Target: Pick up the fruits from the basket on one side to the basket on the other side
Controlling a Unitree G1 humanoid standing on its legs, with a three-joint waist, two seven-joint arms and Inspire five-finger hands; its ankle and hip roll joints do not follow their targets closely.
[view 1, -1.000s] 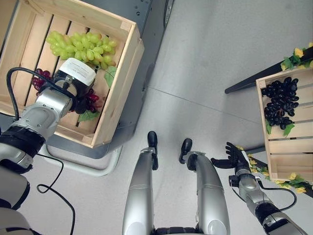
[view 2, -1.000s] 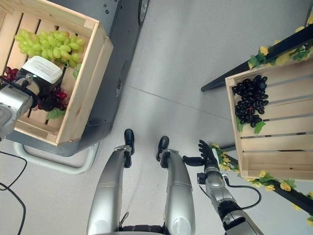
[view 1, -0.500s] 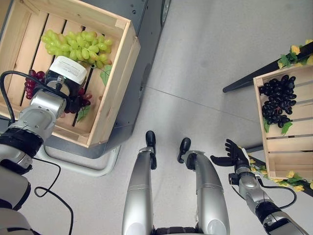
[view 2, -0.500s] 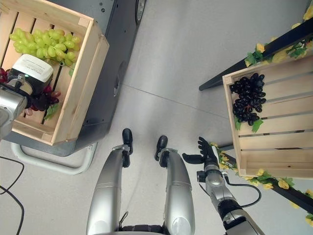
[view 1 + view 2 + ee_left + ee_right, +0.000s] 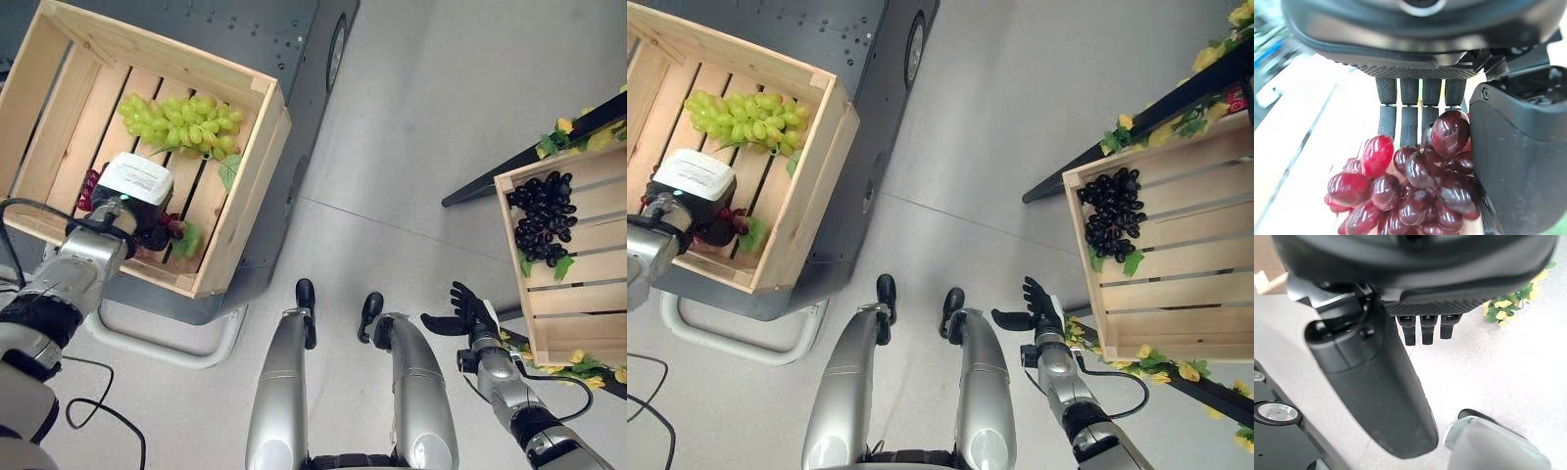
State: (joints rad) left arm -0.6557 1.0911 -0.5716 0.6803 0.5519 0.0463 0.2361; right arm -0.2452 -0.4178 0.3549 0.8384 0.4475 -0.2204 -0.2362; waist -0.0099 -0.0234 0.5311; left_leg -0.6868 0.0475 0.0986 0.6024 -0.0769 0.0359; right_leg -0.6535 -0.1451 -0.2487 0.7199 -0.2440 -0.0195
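— Where was the left hand (image 5: 1508,161), and what did it have?

— It was inside the wooden crate (image 5: 250,211) on the robot's left side, low over the slats. In its wrist view the fingers (image 5: 1408,122) were bent around a bunch of red grapes (image 5: 1415,188), and the thumb stood on the other side of the bunch, so the hand was closed on it. The grapes filled the space between fingers and thumb.

— Were the grapes lifted from the crate?

— I could not tell this. From the head camera, some red grapes and a green leaf (image 5: 186,241) showed just beside the hand, near the crate floor.

— What else was in that crate?

— A bunch of green grapes (image 5: 178,119), farther from the hand, toward the far wall of the crate, apart from the fingers.

— And the right hand (image 5: 468,311)?

— It was low at the robot's right side, above the floor, fingers straight and spread, holding nothing. Just beyond it stood the second crate (image 5: 534,323), with a bunch of black grapes (image 5: 542,219) in its far part and yellow flowers (image 5: 588,364) along its near edge. The hand was near the crate wall, not touching it.
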